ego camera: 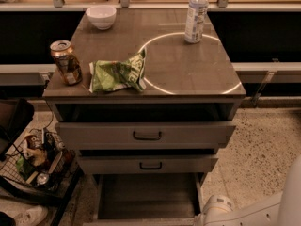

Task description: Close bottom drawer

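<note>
Down low: bottom drawer (pixel 146 197) open, grey tray | gripper (pixel 214 211) at front-right corner, state unclear

Gripper's out of shot. Only the white arm (pixel 249 213) pokes in at the near right corner, and it runs off the bottom and right edges. The bottom drawer (pixel 146 197) sits pulled out, but its front is chopped by the near edge, so the handle is out of frame. The bottle (pixel 195 15) at the far right has its top clipped by the frame's top edge. The stuff in the wire basket (pixel 33 166) on the left is a jumble I can't make out, and the can (pixel 66 62) label is unreadable.
</note>
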You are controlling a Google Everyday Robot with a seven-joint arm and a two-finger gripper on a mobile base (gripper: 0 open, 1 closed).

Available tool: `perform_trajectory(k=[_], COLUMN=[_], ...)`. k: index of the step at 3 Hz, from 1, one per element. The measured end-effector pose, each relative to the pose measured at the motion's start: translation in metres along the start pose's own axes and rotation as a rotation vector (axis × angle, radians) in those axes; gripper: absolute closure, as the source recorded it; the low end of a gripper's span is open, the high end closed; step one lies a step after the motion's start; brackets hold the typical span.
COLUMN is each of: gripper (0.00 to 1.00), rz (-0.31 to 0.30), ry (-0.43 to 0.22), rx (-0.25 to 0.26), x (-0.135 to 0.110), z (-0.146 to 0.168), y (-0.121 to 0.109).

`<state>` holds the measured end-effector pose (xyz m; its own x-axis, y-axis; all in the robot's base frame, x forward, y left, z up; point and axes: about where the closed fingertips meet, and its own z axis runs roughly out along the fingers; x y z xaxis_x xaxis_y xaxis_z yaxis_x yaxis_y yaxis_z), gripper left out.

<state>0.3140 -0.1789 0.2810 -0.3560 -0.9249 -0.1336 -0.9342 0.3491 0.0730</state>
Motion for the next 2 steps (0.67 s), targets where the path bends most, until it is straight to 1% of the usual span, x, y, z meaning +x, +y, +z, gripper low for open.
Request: perform_trajectory(k=[1, 2], gripper=[0.41, 0.64], rz=[-0.004, -0.017], ry=[0.059, 0.103], rx=[-0.005, -0.019], x=[0.012, 0.017], z=[0.033, 0.064], y=[-0.004, -0.006])
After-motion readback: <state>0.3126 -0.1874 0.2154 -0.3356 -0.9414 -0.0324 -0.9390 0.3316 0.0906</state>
